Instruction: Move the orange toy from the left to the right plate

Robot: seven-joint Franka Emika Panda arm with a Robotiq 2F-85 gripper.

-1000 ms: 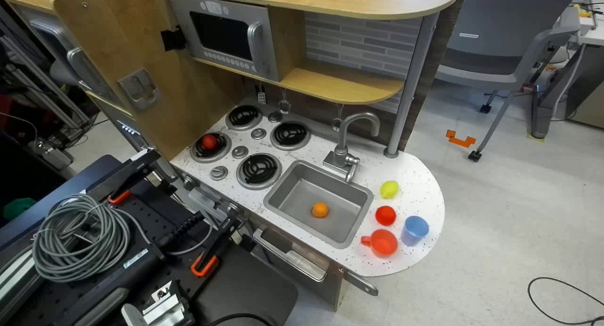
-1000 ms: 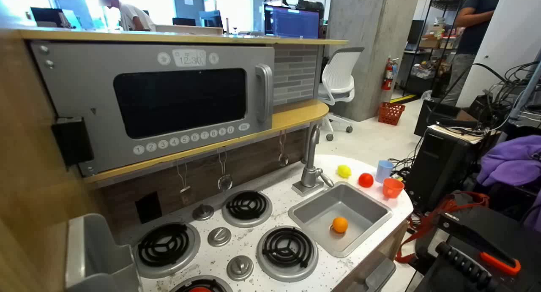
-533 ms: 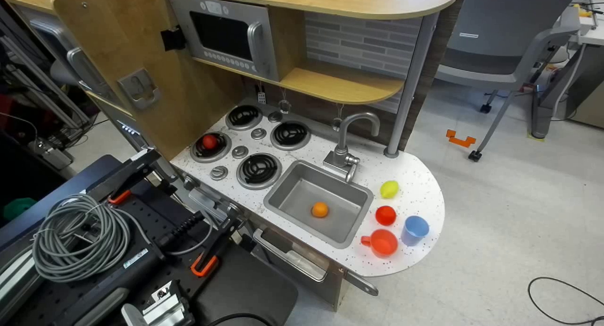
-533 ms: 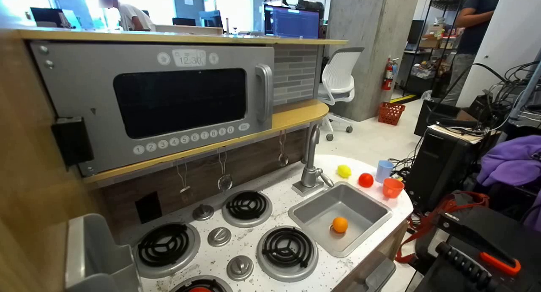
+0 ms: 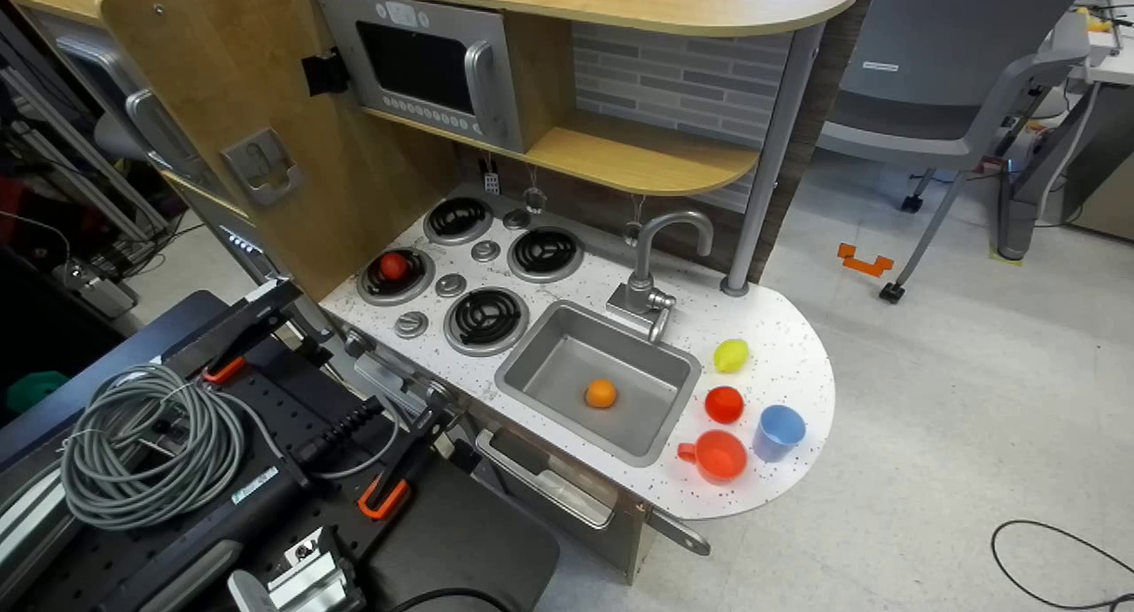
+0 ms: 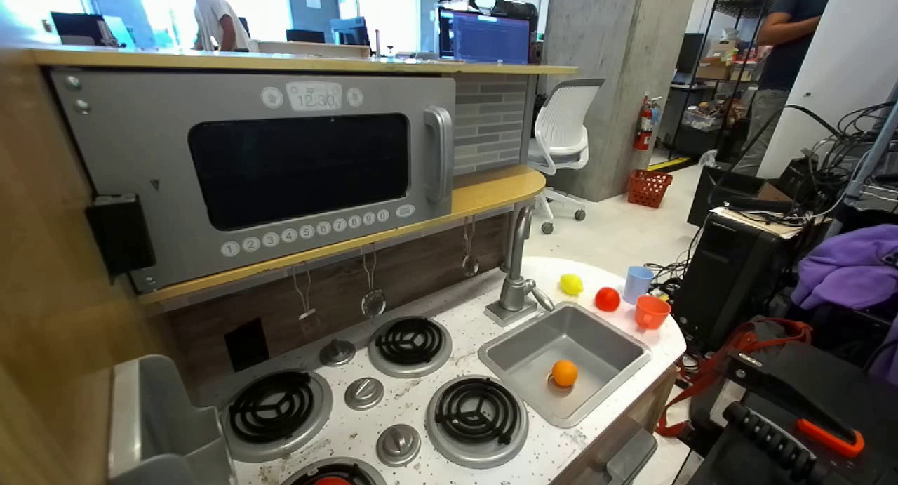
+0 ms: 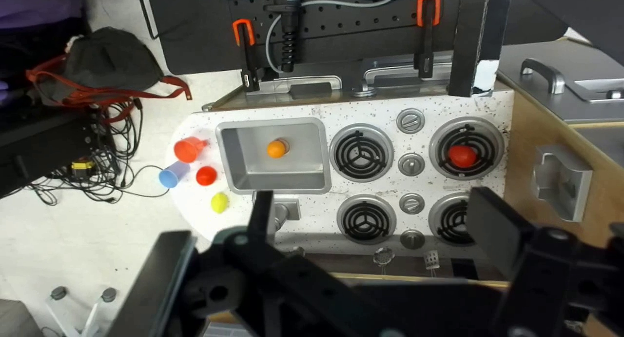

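Red-orange, the toy (image 7: 462,156) sits on the coil (image 5: 412,272) of what I take for the left burner (image 7: 434,149) — ridges that probably keep it from rolling. Above the surface (image 7: 317,212) hangs the pincer (image 7: 371,203), fingers spread and holding nothing, presumably to leave room for a grasp. The toy looks glossy and roundish — much smaller than the burner under it.

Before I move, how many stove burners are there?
4, all visible in an exterior view: front-left burner, under the round red toy; back-left burner; front-right burner, beside the sink; back-right burner.
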